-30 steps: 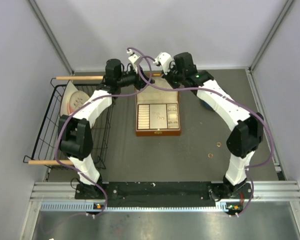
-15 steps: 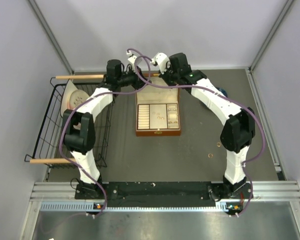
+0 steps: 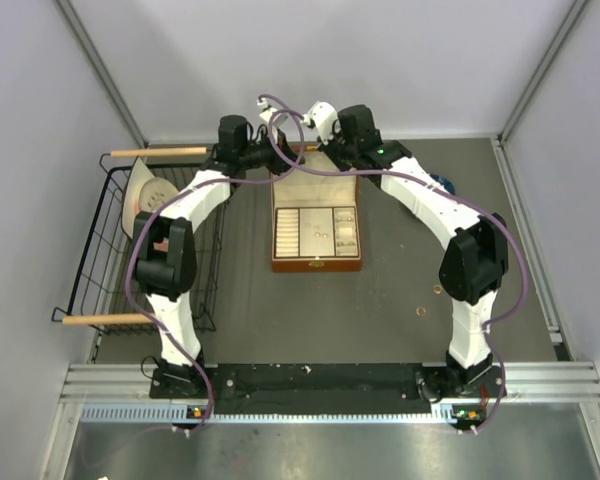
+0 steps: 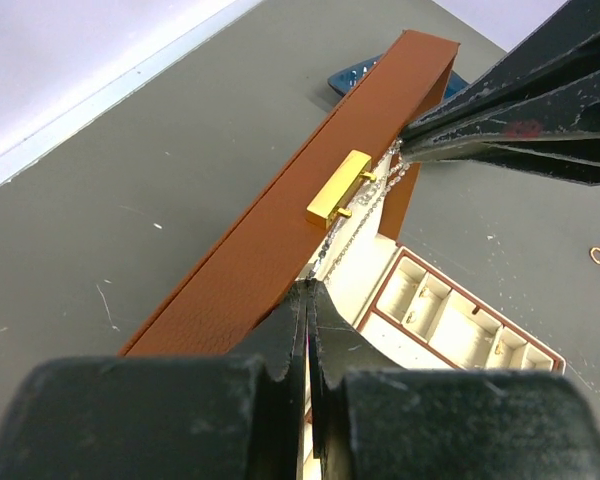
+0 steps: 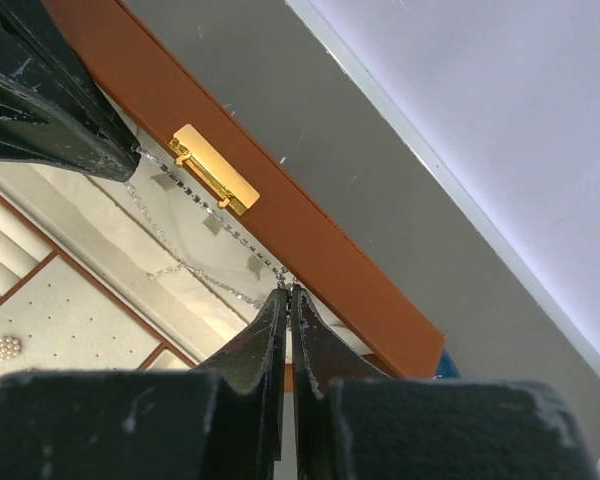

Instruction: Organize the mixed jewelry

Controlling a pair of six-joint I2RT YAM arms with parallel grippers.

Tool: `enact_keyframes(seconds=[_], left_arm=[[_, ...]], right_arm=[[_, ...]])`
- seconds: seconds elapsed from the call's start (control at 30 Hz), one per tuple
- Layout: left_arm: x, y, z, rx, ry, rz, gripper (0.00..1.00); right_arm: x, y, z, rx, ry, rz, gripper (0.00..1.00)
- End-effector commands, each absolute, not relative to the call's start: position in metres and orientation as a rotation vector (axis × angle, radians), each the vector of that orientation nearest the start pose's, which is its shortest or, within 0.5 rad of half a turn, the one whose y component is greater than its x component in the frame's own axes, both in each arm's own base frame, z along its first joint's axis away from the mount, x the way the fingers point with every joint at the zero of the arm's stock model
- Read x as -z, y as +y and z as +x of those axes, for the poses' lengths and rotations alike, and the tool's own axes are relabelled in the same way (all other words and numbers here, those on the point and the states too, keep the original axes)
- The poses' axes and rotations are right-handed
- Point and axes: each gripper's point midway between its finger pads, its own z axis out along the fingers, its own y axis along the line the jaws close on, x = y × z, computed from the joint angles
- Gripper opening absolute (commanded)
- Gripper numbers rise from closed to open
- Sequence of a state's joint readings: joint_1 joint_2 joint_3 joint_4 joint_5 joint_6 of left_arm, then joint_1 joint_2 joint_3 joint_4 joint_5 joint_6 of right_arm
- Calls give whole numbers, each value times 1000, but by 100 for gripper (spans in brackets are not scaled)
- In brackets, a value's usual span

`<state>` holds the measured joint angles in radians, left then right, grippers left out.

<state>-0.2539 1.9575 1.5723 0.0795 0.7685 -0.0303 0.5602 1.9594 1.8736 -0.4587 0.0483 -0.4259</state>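
The silvery chain necklace (image 4: 365,212) hangs taut between my two grippers, beside the gold clasp (image 4: 338,187) on the upright lid of the brown wooden box (image 3: 317,262). My left gripper (image 4: 310,286) is shut on one end of the chain. My right gripper (image 5: 288,288) is shut on the other end, and the chain (image 5: 195,195) runs from it to the left fingers (image 5: 70,110). In the top view both grippers, left (image 3: 296,160) and right (image 3: 328,155), meet over the lid's top edge. Two tiny gold rings (image 3: 437,290) (image 3: 418,311) lie on the table right of the box.
A black wire basket (image 3: 90,262) with wooden handles stands at the left and holds a pale round thing (image 3: 145,195). A blue object (image 3: 438,182) lies behind the right arm. The cream compartments (image 4: 450,320) hold small pieces, among them a pearl cluster (image 5: 5,347).
Both arms have edged toward the back wall and closer together over the lid. The right wrist shifted left, the left elbow shifted right. Both grippers stay shut on the chain.
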Motion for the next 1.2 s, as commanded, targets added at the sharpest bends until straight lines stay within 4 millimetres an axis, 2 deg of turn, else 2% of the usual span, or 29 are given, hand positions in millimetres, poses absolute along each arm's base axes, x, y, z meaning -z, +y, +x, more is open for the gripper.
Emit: enact_keyframes(seconds=[0.0,0.43,0.87,1.17], left_arm=[[-231,-255,511,876,1700,739,0],[-214,-254,515,847,1737,720,0],[-213,-255,521,806,1750,695,0],[-220,-255,522,806,1738,692,0]], right_arm=[[-242,280,497,-5,1832,-970,0],[-221,277,497,19,1852,-979,0],[-227,273,500,38,1840,-951,0],[-231,271,496,38,1832,-943,0]])
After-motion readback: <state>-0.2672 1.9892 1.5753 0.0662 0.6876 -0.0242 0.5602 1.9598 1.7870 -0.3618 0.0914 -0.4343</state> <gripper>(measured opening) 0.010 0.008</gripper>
